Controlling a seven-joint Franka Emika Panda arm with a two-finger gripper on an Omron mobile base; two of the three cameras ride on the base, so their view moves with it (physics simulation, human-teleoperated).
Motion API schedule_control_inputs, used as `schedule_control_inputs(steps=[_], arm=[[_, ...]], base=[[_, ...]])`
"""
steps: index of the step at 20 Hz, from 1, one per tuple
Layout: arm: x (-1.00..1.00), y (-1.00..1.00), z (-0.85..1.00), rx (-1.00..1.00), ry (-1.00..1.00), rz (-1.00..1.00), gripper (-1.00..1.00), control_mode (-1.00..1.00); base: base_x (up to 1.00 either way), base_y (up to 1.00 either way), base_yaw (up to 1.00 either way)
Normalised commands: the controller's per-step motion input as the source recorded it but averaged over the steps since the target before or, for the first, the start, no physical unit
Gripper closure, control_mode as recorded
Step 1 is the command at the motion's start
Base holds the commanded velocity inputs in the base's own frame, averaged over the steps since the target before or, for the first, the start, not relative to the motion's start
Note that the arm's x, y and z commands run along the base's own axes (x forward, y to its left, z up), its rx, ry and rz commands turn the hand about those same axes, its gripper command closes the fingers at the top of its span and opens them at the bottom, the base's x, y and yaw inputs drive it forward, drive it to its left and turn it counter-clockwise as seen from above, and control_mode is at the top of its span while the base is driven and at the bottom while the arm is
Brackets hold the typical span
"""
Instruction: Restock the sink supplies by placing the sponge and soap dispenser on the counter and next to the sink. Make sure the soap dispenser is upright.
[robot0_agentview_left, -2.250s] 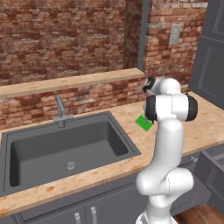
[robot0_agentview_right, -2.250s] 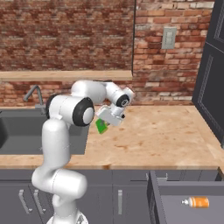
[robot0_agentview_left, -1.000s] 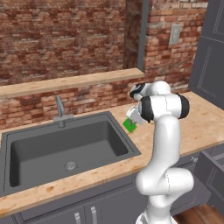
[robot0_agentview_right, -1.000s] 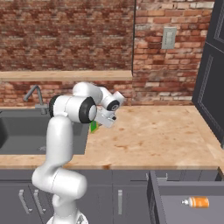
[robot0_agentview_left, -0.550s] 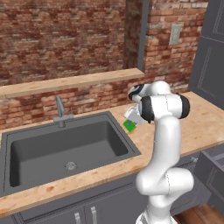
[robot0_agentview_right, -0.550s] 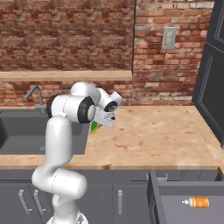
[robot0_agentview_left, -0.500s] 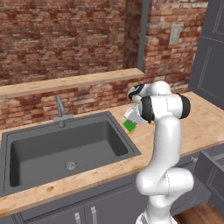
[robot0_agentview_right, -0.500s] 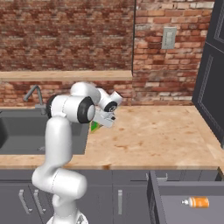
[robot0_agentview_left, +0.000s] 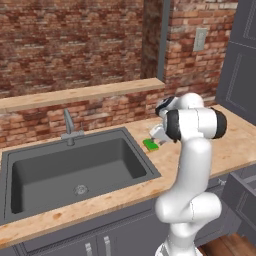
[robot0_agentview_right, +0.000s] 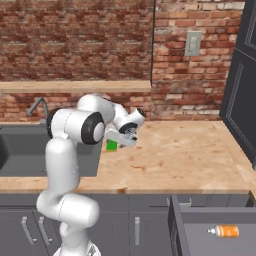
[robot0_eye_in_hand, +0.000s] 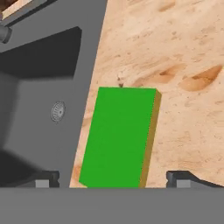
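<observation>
The green sponge (robot0_agentview_left: 150, 145) (robot0_agentview_right: 111, 145) (robot0_eye_in_hand: 118, 135) lies flat on the wood counter (robot0_agentview_left: 230, 145) (robot0_agentview_right: 175, 150) (robot0_eye_in_hand: 183, 65), right against the right rim of the dark sink (robot0_agentview_left: 75, 165) (robot0_agentview_right: 20, 145) (robot0_eye_in_hand: 39, 87). My gripper (robot0_agentview_left: 156, 137) (robot0_agentview_right: 120, 140) (robot0_eye_in_hand: 116, 179) hovers just over it, open, with one fingertip on each side of the sponge and clear of it. The orange soap dispenser (robot0_agentview_right: 223, 231) lies on its side in an open drawer (robot0_agentview_right: 195, 240) below the counter at the lower right.
A slim faucet (robot0_agentview_left: 67, 125) (robot0_agentview_right: 37, 106) stands behind the basin. A wooden ledge (robot0_agentview_left: 80, 92) runs along the brick wall. Tall dark cabinets (robot0_agentview_right: 242, 85) close off the right end. The open drawer juts out in front of the cabinets.
The jaws have spread apart and let go of the sponge, which now rests on the counter by the sink rim. The arm has hardly moved.
</observation>
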Motion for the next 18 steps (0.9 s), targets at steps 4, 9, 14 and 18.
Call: schedule_control_inputs(steps=[4, 9, 14, 18], arm=[[-0.39, -0.17, 0.35, -0.02, -0.26, -0.18, -1.0, -1.0], [-0.82, -0.05, 0.53, -0.05, -0.32, -0.27, -1.0, -1.0], [-0.98, -0.29, 0.37, -0.06, -0.19, -0.39, -1.0, -1.0], [-0.76, -0.54, 0.27, -0.02, -0.01, -0.53, -1.0, -1.0]], base=[[0.0, 0.0, 0.0], [0.0, 0.0, 0.0], [0.0, 0.0, 0.0], [0.0, 0.0, 0.0]])
